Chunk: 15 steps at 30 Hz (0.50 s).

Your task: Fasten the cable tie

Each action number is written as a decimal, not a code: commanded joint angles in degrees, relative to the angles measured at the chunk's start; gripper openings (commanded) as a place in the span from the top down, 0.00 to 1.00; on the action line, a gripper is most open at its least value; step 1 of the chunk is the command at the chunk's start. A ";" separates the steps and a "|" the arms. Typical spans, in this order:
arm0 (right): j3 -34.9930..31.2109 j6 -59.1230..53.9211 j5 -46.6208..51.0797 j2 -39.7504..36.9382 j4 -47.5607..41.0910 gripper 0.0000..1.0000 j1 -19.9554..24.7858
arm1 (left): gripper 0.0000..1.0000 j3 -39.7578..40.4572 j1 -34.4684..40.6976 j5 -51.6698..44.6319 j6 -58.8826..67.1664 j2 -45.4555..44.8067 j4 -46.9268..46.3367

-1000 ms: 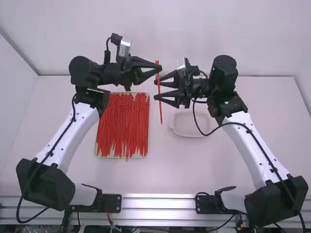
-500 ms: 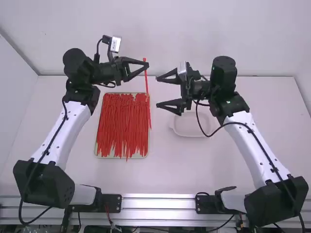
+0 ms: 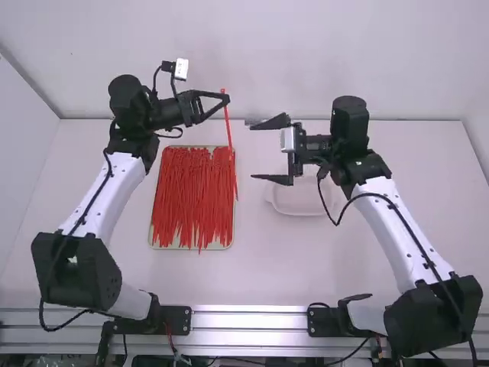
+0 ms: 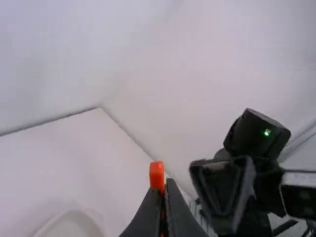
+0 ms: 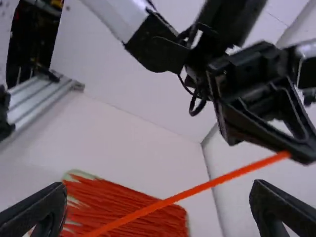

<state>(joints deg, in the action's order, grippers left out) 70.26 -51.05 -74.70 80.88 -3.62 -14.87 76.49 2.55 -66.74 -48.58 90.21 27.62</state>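
A single red cable tie [image 3: 230, 138] hangs straight down over the back right corner of the tray. My left gripper [image 3: 223, 99] is shut on its top end, held high above the table. In the left wrist view the tie's head [image 4: 156, 174] pokes out between the closed fingertips. My right gripper [image 3: 269, 150] stands open to the right of the tie, its fingers spread wide and holding nothing. The right wrist view shows the tie [image 5: 197, 188] as an orange line running from the left gripper [image 5: 276, 148] down toward the pile.
A tray [image 3: 228, 243] holding a pile of dozens of red cable ties [image 3: 192, 197] lies left of centre. A shallow white dish [image 3: 299, 203] sits on the table under the right arm. Bare white table lies in front of both.
The right gripper let go of the tie, opened wide and stayed almost in place. The left gripper carried the tie left and down, from the middle to over the tray's corner.
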 commanded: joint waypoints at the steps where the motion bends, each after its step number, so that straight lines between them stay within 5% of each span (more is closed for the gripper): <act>1: -1.55 -11.32 -1.70 0.13 0.11 0.02 -0.04 | 0.99 0.00 -0.59 0.17 -2.10 1.25 0.55; 15: -7.61 -33.31 -9.44 0.13 0.13 0.02 2.56 | 0.99 0.00 -2.47 -1.33 -4.02 5.11 -0.96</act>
<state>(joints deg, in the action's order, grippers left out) 63.70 -77.87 -80.93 80.88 -3.60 -12.78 76.49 0.10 -67.05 -52.38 94.21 26.87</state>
